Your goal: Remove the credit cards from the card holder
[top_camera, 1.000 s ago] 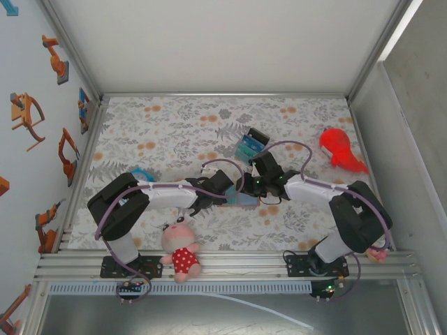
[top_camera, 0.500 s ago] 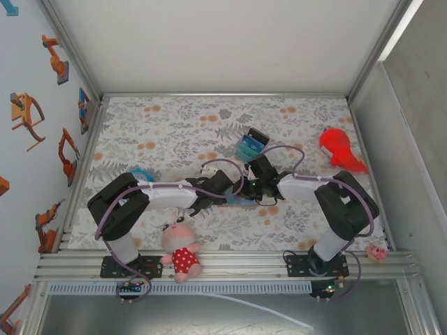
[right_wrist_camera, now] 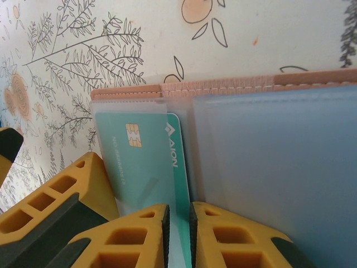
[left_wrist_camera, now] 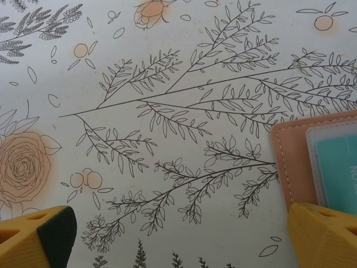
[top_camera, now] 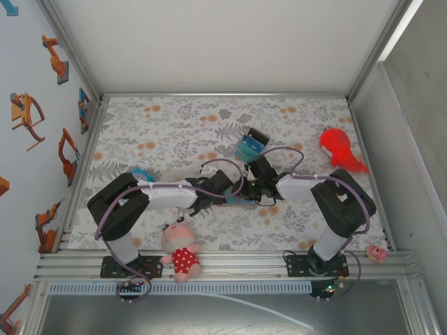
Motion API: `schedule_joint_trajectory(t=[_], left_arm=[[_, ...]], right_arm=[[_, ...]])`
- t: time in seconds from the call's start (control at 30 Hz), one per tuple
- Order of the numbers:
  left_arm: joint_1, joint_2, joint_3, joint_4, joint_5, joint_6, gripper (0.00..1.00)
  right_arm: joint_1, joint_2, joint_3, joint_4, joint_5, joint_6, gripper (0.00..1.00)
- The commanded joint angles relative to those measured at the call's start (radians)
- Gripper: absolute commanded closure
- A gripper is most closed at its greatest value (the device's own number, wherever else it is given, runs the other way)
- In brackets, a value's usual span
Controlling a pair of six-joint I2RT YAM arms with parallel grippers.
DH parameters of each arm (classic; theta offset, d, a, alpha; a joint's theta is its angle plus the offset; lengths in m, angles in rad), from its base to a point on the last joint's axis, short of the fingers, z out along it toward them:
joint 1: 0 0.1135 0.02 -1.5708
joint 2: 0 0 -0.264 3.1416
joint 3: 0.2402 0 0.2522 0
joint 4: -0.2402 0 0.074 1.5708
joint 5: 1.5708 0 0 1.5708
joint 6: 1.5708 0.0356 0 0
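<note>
Floral worktop (top_camera: 174, 132) from above: plush doll (top_camera: 180, 250), red toy (top_camera: 340, 149) and striped block (top_camera: 250, 144) lie around; left claw (top_camera: 227, 195) and right claw (top_camera: 251, 190) cover most of the card holder (top_camera: 236, 201). Left wrist: left claw gapes wide, empty (holder cut off at the right). Right wrist: right claw is part open over the teal card (right_wrist_camera: 148, 162) in its sleeve.

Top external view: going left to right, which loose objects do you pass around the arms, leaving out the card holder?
Small blue item → plush doll → striped block → red toy → small pink toy.
</note>
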Motion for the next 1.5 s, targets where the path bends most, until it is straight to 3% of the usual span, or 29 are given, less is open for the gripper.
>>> schedule_joint_trajectory(t=[0.0,0.37,0.9,1.23,1.47], left_arm=[[0.001,0.003,-0.017,-0.072,-0.009,-0.007,0.03],[0.002,0.012,-0.007,-0.079,-0.006,-0.013,0.03],[-0.001,0.025,-0.001,-0.081,0.009,-0.015,0.03],[-0.001,0.026,0.003,-0.081,0.009,-0.016,0.03],[-0.001,0.028,0.001,-0.084,0.009,-0.021,0.03]], right_arm=[[-0.003,-0.003,-0.031,-0.073,0.048,0.009,0.82],[-0.003,-0.030,-0.034,-0.085,0.059,0.004,0.81],[-0.006,0.012,-0.043,0.089,-0.063,0.033,0.83],[-0.031,-0.013,-0.119,0.312,-0.154,0.094,0.92],[-0.048,-0.022,-0.144,0.343,-0.162,0.105,0.97]])
